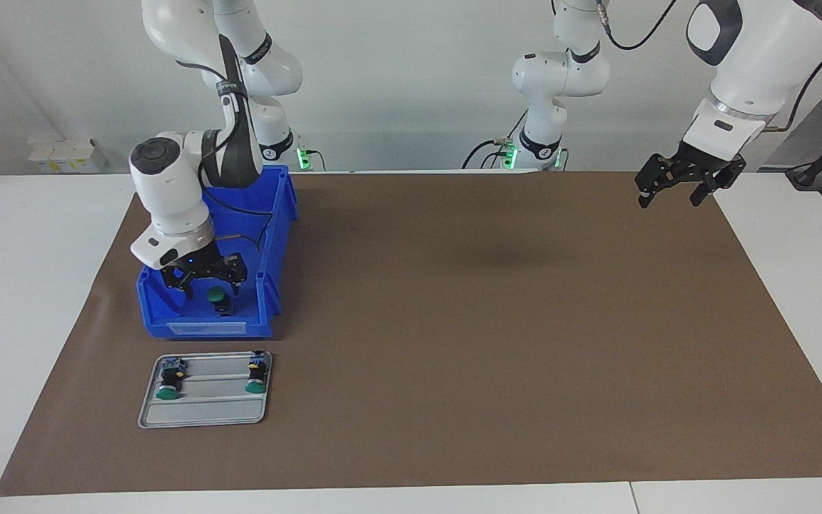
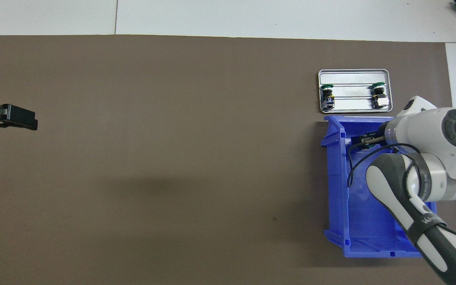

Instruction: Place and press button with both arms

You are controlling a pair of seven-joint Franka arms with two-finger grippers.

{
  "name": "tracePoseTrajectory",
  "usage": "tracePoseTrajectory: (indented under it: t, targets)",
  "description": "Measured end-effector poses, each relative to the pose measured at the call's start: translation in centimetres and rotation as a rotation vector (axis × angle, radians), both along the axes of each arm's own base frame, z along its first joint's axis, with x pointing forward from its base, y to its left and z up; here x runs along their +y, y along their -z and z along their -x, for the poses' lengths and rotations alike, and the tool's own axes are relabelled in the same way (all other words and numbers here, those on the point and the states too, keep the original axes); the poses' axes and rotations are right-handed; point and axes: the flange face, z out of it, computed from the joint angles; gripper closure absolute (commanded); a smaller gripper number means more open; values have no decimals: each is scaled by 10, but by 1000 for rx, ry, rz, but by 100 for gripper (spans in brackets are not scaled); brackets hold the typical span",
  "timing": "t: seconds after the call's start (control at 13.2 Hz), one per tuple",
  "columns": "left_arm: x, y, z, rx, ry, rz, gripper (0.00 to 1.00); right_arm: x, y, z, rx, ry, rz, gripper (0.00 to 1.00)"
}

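Right tool spread over blue bin, left of frame; button in bin below it, ungrasped. Two buttons already on tray. Left tool spread, waiting upper right. Third placement and pressing judged remaining.

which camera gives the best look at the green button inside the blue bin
The facing view. There the button shows whole, green cap up, in the blue bin just under the right claw. In the overhead view the right arm's wrist covers nearly all of it; only a sliver of green shows beside the claw.
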Motion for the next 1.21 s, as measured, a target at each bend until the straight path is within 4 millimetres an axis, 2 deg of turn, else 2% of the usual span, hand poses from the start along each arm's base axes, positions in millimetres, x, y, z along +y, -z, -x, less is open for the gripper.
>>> tracePoseTrajectory:
  t: [0.46,0.76,0.99,1.21]
  targets:
    - [0,0,0,0,0,0,0,1,-130,-1,15,137,-64,0]
    - [0,0,0,0,0,0,0,-1,-202,5,40,184,-67,0]
    - [0,0,0,0,0,0,0,-3,-225,10,81,206,-76,0]
    - [0,0,0,0,0,0,0,-2,-217,8,129,209,-88,0]
